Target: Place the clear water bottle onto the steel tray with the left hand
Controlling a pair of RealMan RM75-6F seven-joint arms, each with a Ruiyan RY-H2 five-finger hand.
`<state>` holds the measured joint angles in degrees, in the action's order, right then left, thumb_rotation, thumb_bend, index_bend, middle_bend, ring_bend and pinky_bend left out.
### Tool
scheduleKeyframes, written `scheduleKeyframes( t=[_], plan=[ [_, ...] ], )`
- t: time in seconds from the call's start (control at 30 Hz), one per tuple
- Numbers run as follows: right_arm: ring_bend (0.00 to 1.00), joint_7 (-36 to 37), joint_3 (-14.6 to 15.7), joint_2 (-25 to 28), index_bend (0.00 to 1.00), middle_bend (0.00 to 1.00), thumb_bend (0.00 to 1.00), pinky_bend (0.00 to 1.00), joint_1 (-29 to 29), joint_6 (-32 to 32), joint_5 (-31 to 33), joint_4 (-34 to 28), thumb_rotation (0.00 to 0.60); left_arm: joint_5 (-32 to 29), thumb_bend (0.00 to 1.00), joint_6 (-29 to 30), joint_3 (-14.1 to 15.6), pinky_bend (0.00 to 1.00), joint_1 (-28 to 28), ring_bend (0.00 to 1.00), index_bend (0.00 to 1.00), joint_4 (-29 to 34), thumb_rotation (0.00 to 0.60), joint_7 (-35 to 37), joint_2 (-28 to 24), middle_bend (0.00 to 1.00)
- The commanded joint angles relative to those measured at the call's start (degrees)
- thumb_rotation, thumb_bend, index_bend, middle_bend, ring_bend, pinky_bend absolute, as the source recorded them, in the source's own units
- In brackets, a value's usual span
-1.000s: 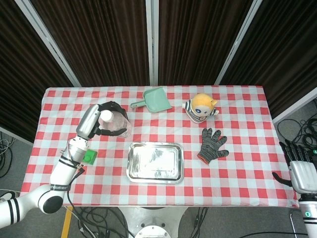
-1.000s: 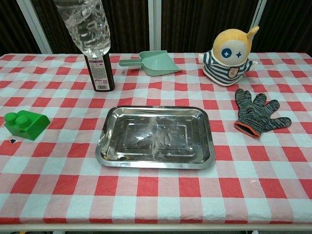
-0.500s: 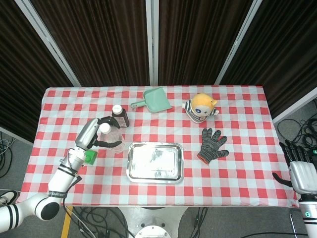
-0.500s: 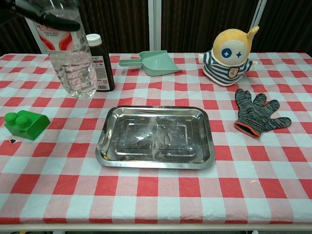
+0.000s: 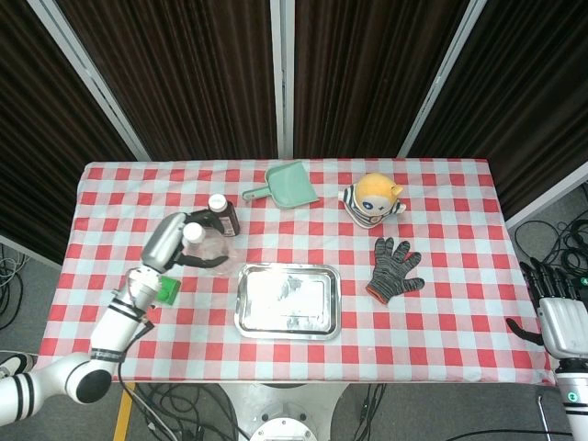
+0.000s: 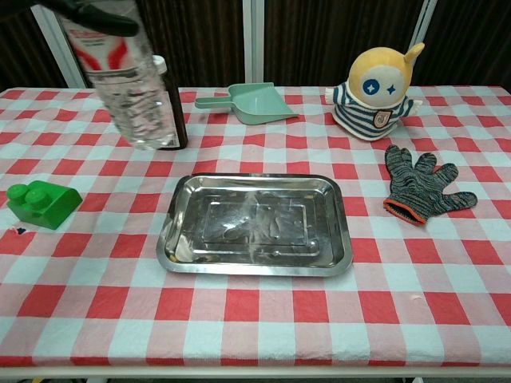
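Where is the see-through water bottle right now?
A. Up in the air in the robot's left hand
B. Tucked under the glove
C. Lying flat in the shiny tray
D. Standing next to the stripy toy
A: the left hand grips the clear water bottle, which hangs above the cloth, left of the steel tray.

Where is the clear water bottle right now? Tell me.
The clear water bottle is held off the table by the left robot hand, left of the steel tray, before the dark bottle.

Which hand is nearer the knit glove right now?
Right. The right hand hangs off the table's right edge, past the knit glove; the left hand holds the water bottle left of the steel tray.
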<state>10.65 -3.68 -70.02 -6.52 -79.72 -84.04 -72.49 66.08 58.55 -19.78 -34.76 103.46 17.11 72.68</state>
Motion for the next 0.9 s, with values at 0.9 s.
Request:
scheduleKeyframes(
  t=[0.9],
  plan=[
    [0.0,-0.7,0.6,-0.7,0.0,0.0,0.12,0.0,-0.3,1.6,0.2,0.8,0.6,5.2,0.23,1.8,3.4,0.56,-4.2,0.5,0.58,1.3,0.6,-4.7,10.4,0.63]
  ],
)
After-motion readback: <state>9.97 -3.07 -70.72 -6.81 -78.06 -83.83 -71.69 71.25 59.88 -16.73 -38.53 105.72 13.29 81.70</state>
